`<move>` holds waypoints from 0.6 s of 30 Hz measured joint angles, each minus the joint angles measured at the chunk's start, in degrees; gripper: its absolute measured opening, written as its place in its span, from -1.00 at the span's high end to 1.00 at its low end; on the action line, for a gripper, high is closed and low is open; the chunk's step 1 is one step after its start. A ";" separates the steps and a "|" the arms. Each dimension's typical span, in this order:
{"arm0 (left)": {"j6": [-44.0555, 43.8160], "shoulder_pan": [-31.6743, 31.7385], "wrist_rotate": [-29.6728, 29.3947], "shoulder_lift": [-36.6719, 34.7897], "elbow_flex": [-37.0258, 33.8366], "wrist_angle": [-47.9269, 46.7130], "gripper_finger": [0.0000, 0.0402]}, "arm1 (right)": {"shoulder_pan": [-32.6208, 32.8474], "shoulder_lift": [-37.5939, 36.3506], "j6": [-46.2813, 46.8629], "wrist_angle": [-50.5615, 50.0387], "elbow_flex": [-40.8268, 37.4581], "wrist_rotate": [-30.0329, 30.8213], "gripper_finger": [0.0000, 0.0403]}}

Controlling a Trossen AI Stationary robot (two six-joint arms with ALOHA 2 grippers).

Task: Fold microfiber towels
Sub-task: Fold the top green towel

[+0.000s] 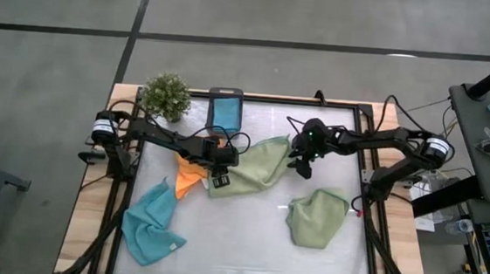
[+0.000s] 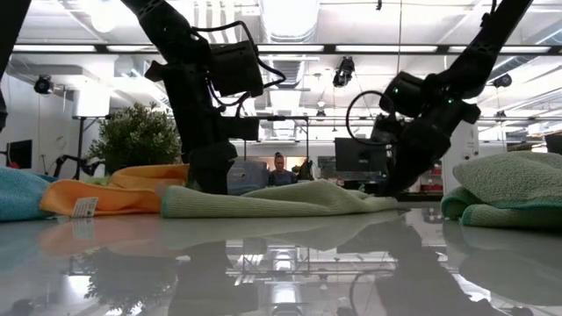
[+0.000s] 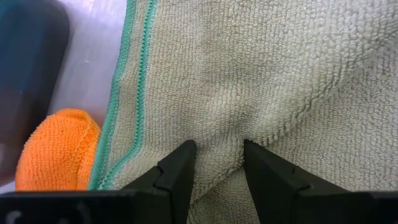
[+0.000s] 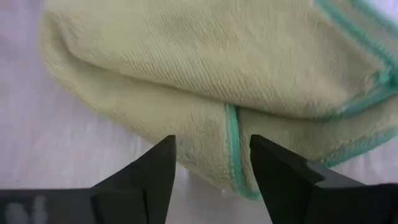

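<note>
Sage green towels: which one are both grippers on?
The spread-out sage green towel at table centre, between left gripper and right gripper. The other green towel lies bunched, apart, untouched.

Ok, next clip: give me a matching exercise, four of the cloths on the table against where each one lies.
Things:
1. orange microfiber towel
2. crumpled light blue microfiber towel
3. sage green microfiber towel between both grippers
4. second sage green microfiber towel

Places:
A. near-left part of the table
B. alone, near-right of centre
C. table centre
D. bunched just left of the left gripper

Pairs: 1-D, 2-A, 3-C, 4-B
</note>
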 joint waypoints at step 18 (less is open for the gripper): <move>-0.02 0.00 0.02 -0.02 0.00 0.07 0.38 | 0.24 -0.18 3.08 -0.77 0.00 2.49 0.40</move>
